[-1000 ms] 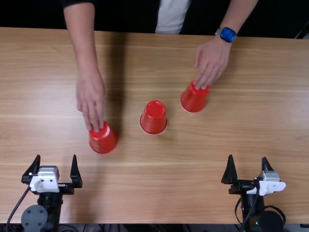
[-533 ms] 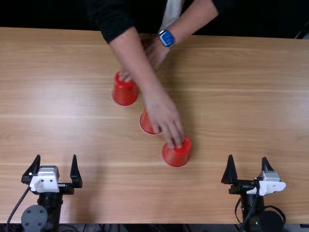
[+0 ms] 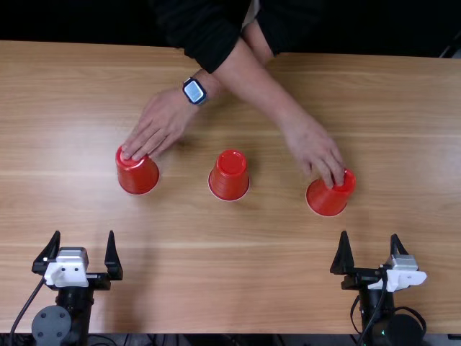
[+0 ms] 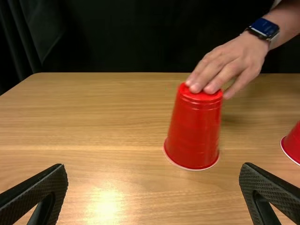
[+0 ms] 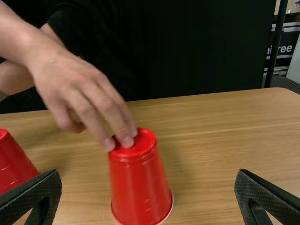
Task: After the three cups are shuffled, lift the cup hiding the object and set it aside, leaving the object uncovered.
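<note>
Three red cups stand upside down in a row across the table. A person's hand with a blue watch (image 3: 155, 128) rests its fingertips on the left cup (image 3: 137, 173) (image 4: 194, 127). The person's other hand (image 3: 317, 153), arms crossed, presses on the right cup (image 3: 330, 194) (image 5: 138, 180), which tilts a little. The middle cup (image 3: 229, 175) stands untouched, its edge visible (image 4: 293, 143) (image 5: 11, 161). My left gripper (image 3: 79, 254) is open near the front edge, left of the cups. My right gripper (image 3: 367, 254) is open near the front edge, just in front of the right cup.
The wooden table (image 3: 403, 115) runs wide on both sides of the cups. The person's dark sleeves (image 3: 209, 29) cross over the far edge. A dark curtain hangs behind the table.
The person's hands have crossed and slid two cups: one from the far left-middle out to the left, the other from near the front middle to the right. Both grippers stayed still.
</note>
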